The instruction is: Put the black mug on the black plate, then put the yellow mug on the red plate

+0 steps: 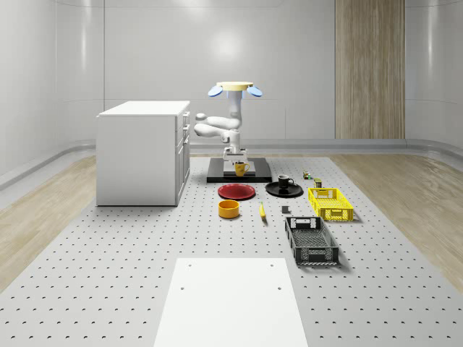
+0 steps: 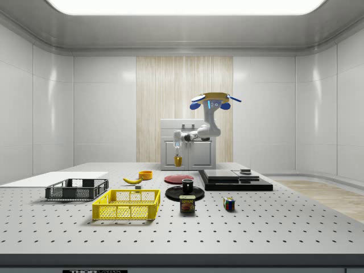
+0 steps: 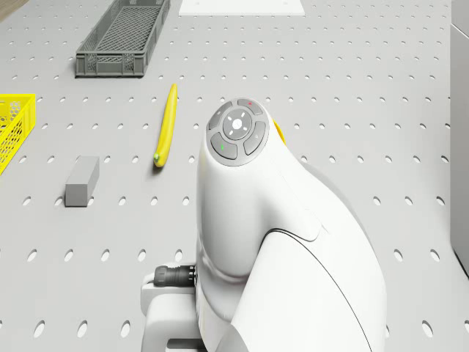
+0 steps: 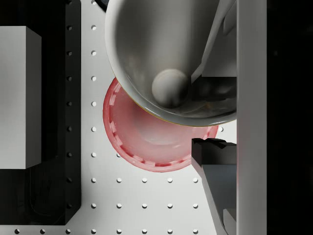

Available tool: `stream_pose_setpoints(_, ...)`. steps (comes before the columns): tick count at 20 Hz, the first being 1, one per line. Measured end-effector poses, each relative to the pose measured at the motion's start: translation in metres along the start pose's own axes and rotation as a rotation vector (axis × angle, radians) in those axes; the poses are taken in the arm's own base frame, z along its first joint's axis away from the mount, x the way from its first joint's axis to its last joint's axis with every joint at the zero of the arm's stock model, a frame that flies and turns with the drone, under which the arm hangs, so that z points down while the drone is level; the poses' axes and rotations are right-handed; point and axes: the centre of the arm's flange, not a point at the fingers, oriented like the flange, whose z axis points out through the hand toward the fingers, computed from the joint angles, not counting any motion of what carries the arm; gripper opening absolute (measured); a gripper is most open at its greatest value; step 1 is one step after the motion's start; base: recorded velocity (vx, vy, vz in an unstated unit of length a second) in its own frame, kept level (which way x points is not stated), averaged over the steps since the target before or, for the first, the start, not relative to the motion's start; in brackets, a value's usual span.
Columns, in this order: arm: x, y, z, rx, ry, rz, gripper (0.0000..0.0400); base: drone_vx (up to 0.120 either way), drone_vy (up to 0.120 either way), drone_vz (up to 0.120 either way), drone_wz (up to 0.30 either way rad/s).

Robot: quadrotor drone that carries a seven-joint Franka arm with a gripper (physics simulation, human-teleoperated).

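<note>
On the perforated counter (image 1: 108, 275) the black mug (image 1: 284, 181) already sits on the black plate (image 1: 270, 190); the hovering drone's (image 1: 235, 88) tool (image 1: 238, 160) grips the yellow mug (image 1: 240, 168) above the red plate (image 1: 236, 191), not yet placed.

Yellow mug (image 1: 241, 168), black mug (image 1: 284, 181) on black plate (image 1: 296, 191), red plate (image 1: 236, 191). Drone (image 1: 233, 89): tan top, blue rotors; arm (image 1: 221, 129) white. Crates: one yellow (image 1: 330, 203), one dark grey (image 1: 311, 240). Banana (image 3: 166, 125) yellow, bowl (image 1: 229, 209) orange-yellow, cabinet (image 1: 141, 152) white. Table (image 1: 108, 260) light grey with dotted hole grid.
</note>
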Motion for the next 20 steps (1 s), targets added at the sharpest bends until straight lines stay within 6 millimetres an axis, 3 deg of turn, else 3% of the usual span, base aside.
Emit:
stream_pose_setpoints(13,0.001,0.001,0.05,0.0,0.0,0.0,0.011,0.0,0.0,0.0,0.0)
stream_pose_setpoints(20,0.01,0.01,0.067,0.0,0.0,0.0,0.011,0.0,0.0,0.0,0.0)
